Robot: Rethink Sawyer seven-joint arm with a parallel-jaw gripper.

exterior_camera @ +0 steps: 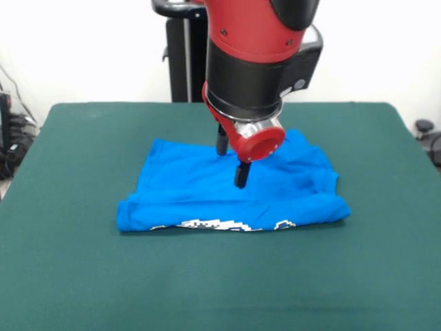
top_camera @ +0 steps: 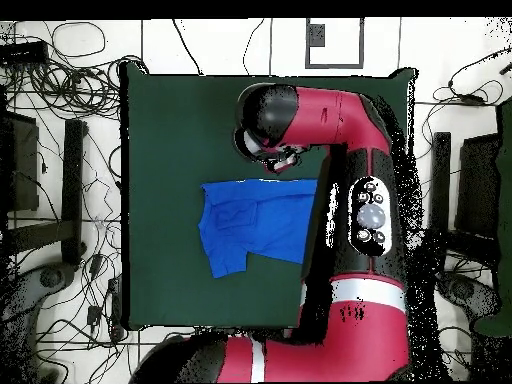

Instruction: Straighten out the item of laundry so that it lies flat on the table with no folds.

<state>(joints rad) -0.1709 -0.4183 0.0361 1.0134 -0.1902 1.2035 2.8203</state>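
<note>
Tool (exterior_camera: 232,160) well above shirt's near edge, fingers apart, gripping nothing, probably lining up a pinch | shirt (exterior_camera: 207,193) mid-desk, doubled over, plain blue up, graphic peeping along near hem; a fold to lift out | desk (exterior_camera: 83,276) green, room all round to spread | arm hides part of shirt from above
</note>
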